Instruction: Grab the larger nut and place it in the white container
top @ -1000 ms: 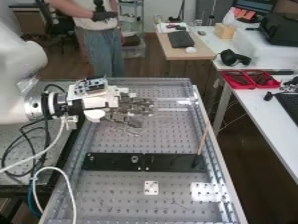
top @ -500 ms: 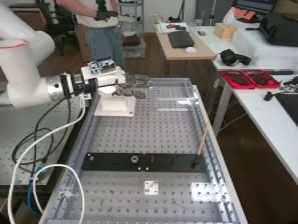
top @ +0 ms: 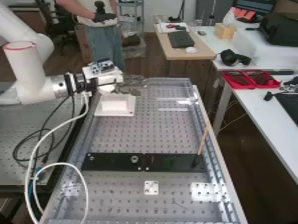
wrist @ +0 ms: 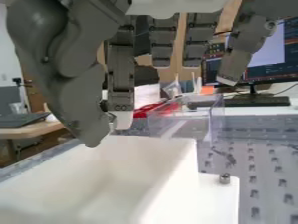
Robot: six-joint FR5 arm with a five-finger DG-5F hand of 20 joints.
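Prob. the drop step. The hand (wrist: 61,70) is up by the box (top: 116,106), w/ its fingers (wrist: 163,42) mostly straight. Can't tell if it has the nut or if the nut is in the box. Next: if held, get it over the box & let go; if dropped, back off.

High view: the arm (top: 28,67) was cut off by the left edge, and the outline of the hand (top: 132,80) was blurred. Wrist view: the top edge cropped the hand; the lower edge cropped the white container (wrist: 113,162), its inner floor blurred.
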